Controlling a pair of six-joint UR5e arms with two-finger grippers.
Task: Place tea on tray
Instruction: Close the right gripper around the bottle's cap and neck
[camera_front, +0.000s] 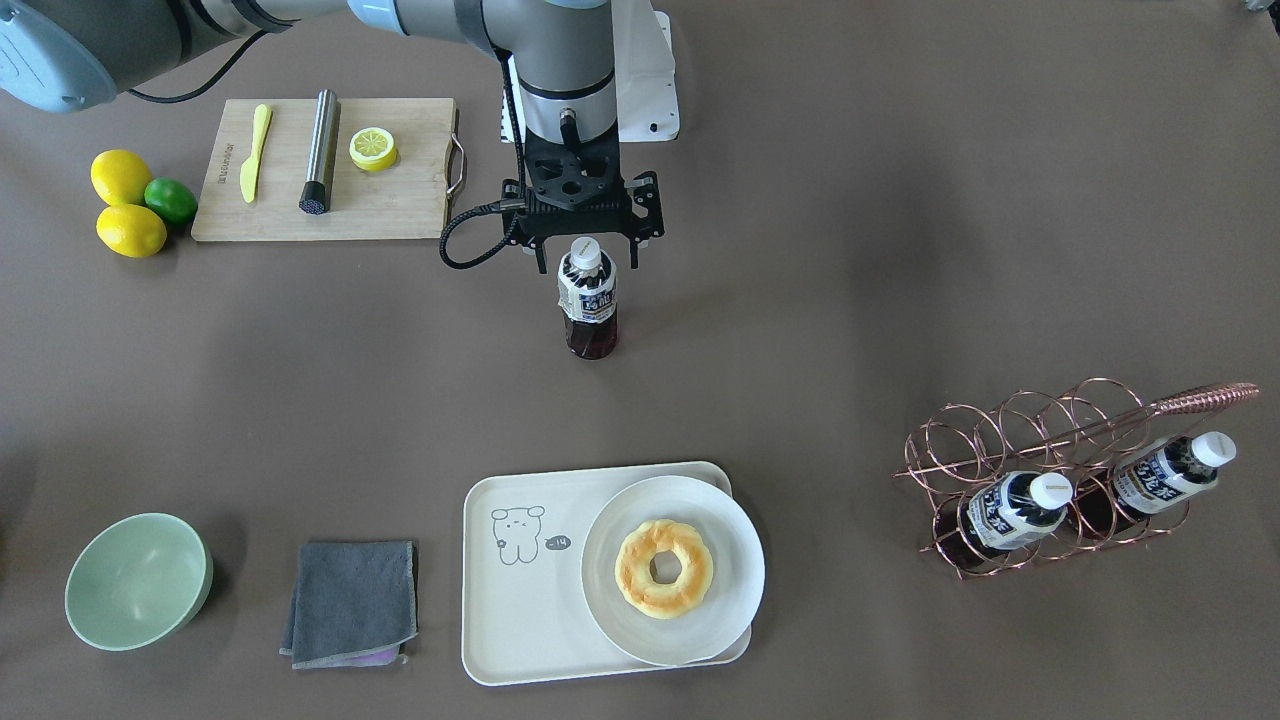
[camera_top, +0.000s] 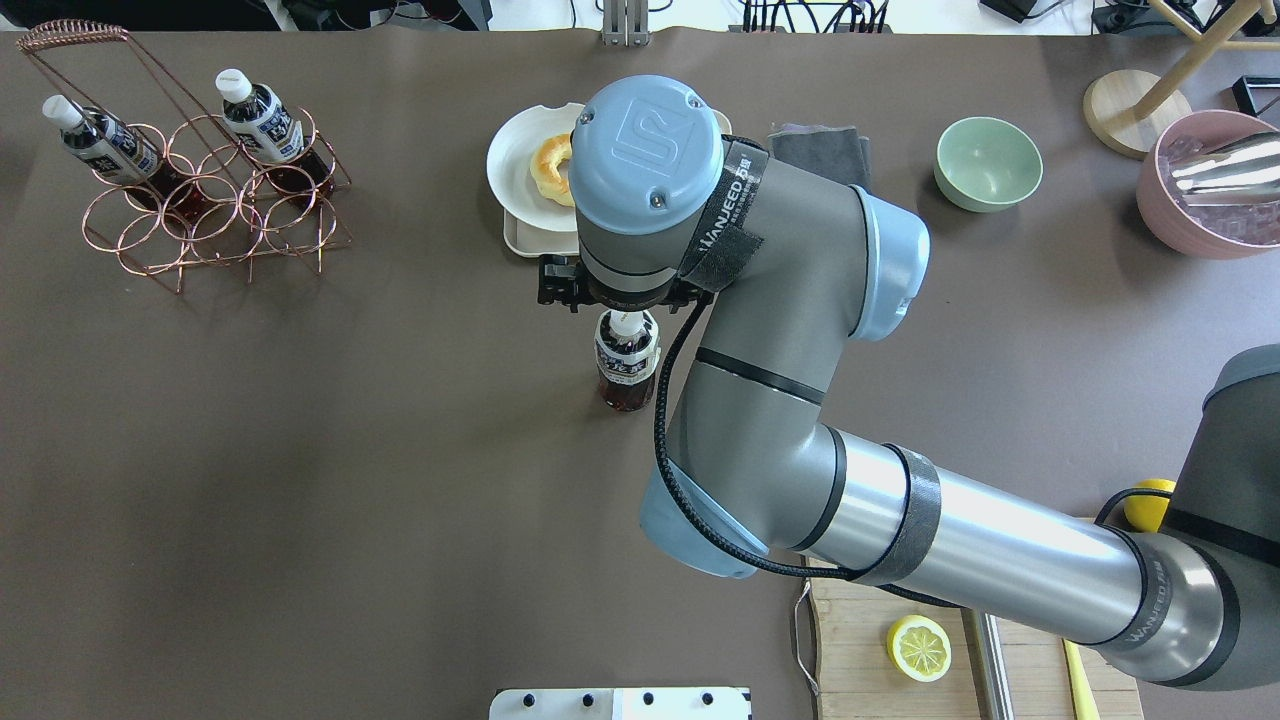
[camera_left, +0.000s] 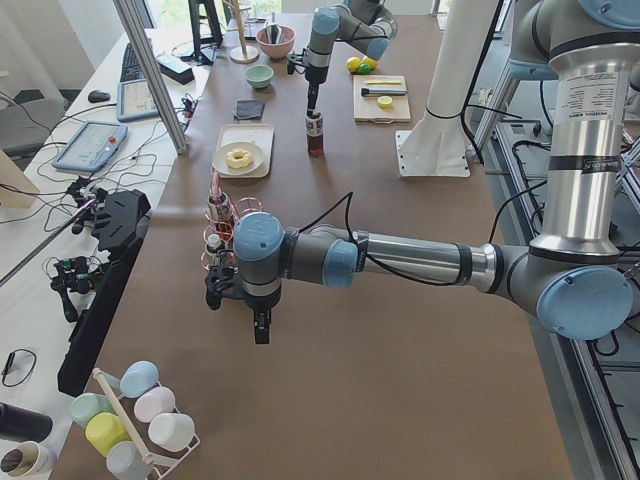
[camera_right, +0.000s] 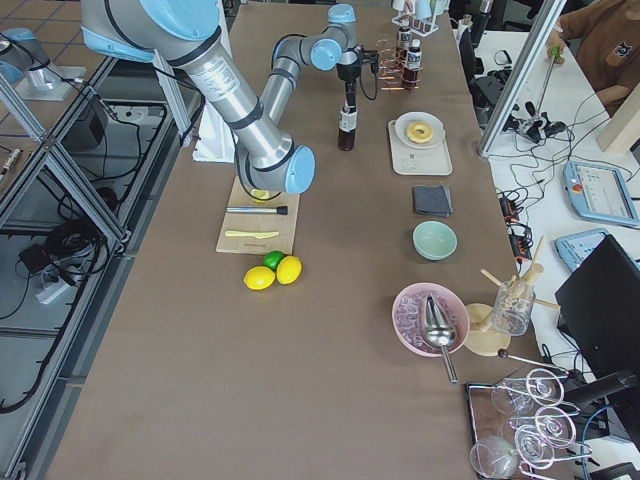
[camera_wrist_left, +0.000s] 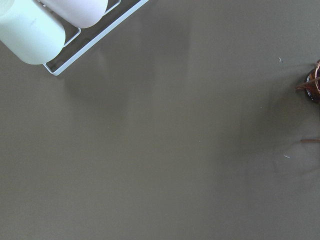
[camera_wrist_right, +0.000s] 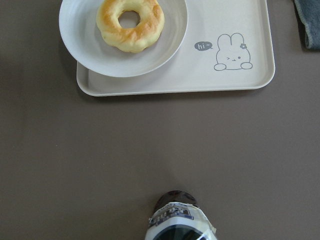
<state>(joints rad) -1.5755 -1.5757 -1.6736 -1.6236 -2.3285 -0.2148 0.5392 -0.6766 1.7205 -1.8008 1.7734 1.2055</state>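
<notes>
Tea (camera_front: 588, 300) stands upright on the surface (camera_front: 800, 250), well apart from the tray (camera_front: 520, 620), on its robot side. Right end effector (camera_front: 586, 248) sits over the cap (camera_front: 586, 257); it is not yet grasping, though whether it is starting to close cannot be told, and the left end effector (camera_left: 259, 325) is empty. The bottle is judged light, rigid and smooth; the recommended hold is at the neck, under the cap.

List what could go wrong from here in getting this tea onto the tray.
1. The right gripper sits at the cap of the tall tea; it does not grip yet, and so high a hold might let the bottle swing or tip.
2. The plate covers about half of the tray, so the tea may knock it or land on the rim; only the bear side is free.
</notes>
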